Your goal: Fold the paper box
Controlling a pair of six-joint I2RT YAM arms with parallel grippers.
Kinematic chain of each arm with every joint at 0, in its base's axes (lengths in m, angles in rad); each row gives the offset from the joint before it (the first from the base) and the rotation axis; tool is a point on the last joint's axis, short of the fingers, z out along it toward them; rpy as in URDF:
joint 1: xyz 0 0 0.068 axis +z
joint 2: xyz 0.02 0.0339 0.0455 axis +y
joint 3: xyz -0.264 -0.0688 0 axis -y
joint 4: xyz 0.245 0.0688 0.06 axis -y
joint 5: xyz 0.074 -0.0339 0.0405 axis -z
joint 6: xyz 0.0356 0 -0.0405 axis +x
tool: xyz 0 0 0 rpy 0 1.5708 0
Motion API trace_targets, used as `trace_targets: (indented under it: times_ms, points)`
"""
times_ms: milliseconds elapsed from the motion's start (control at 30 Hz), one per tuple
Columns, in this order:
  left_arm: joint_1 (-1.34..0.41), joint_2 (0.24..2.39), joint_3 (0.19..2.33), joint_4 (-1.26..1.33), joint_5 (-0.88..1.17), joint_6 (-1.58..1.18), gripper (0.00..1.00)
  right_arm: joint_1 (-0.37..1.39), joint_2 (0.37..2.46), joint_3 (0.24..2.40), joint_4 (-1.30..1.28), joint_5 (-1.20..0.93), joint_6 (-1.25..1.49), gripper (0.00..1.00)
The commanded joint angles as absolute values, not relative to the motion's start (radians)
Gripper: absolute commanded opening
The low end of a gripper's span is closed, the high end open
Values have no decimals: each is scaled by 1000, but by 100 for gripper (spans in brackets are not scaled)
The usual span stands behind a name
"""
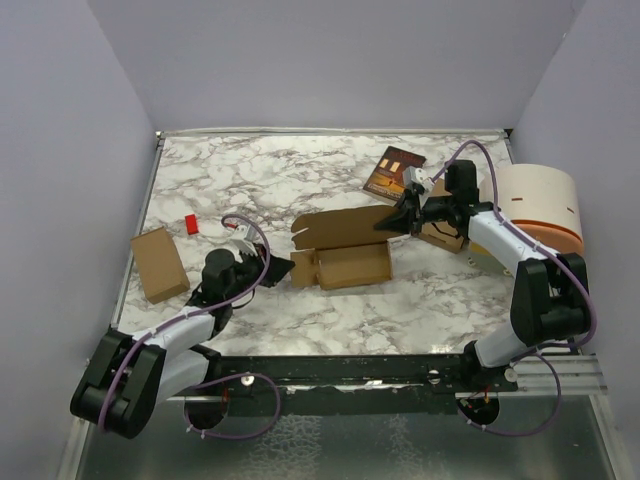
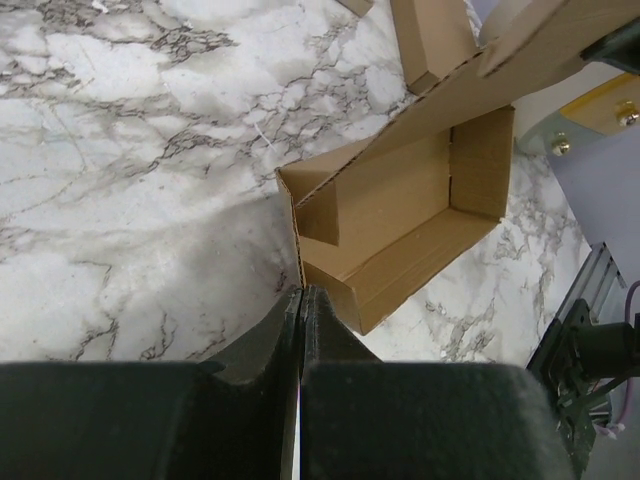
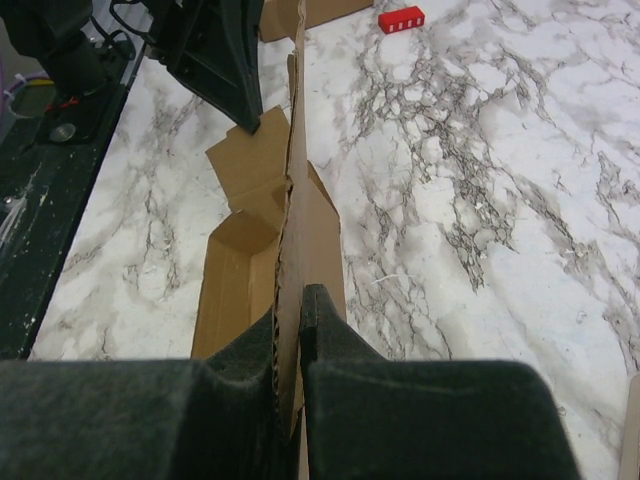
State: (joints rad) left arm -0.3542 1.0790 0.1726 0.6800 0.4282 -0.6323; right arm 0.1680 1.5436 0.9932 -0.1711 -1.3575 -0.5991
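Counting one paper box (image 1: 350, 265): right jaws clamped on its flap, left jaws clenched at its corner; one red block (image 1: 191, 224).

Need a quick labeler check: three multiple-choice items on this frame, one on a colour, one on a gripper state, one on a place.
1. What colour is the band on the white drum?
A. green
B. orange
C. blue

2. What state is the right gripper in?
A. open, holding nothing
B. shut, holding nothing
C. shut on a flap of the box

3. Where is the red block?
A. left of the box, near the flat cardboard piece
B. inside the box
C. on top of the drum

Answers:
1. B: the top view shows an orange band around the drum's side.
2. C: the right wrist view shows the flap's edge pinched between the closed fingers.
3. A: the block lies on its own, clear of the box, by the flat piece.
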Motion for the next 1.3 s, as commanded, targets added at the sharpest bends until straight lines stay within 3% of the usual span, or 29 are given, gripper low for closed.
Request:
trace_targets:
  times_ms: [0, 1267]
  points:
    - [-374, 1089, 222, 718, 444, -599, 0, 166, 1514, 976, -128, -1382, -574, 1]
    - [-425, 1123, 313, 593, 353, -566, 0, 165, 1520, 957, -58, -1333, -500, 1]
